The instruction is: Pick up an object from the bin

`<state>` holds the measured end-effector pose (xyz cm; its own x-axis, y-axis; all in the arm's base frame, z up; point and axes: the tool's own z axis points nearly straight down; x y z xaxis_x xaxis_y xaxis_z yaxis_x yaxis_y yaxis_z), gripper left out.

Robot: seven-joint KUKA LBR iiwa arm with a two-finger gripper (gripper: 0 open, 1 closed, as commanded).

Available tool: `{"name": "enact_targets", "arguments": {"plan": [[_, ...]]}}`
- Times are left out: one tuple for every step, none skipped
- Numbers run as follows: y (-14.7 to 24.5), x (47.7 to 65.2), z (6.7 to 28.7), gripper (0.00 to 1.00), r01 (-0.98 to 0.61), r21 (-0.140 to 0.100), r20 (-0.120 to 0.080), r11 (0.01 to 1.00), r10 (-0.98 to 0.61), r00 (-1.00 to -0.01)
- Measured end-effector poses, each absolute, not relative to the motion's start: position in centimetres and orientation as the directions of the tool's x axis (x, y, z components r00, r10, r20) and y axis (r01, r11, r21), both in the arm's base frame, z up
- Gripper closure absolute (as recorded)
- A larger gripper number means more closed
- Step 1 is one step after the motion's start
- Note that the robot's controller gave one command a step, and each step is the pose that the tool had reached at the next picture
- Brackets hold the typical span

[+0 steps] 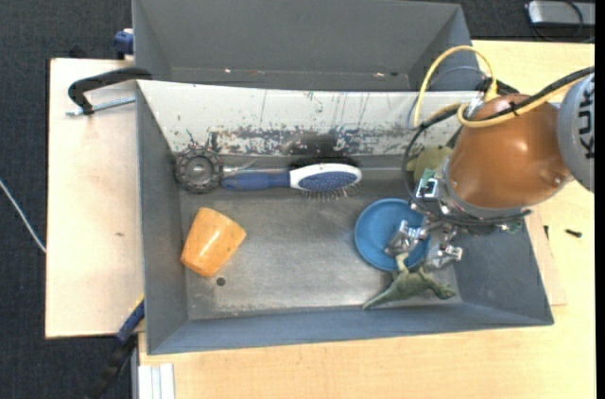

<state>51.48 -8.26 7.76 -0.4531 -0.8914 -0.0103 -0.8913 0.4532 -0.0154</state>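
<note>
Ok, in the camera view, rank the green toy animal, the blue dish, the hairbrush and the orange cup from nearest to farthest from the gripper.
1. Blue dish, right of centre, and green toy animal, by the front wall: both lie right at the gripper, too close to call.
2. Blue-and-white hairbrush, along the back wall.
3. Orange cup, far over at the left side.

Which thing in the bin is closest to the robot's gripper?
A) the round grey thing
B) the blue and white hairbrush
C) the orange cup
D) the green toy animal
D: the green toy animal lies right beside the gripper at the bin's front right, while the orange cup, the hairbrush and the round grey thing all lie well away to its left.
</note>
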Motion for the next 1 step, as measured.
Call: {"name": "enact_targets", "arguments": {"plan": [[-12.29, 50.23, 23.26, 1.00, -0.950, -0.013, -0.002, 0.313, -0.950, -0.313]]}}
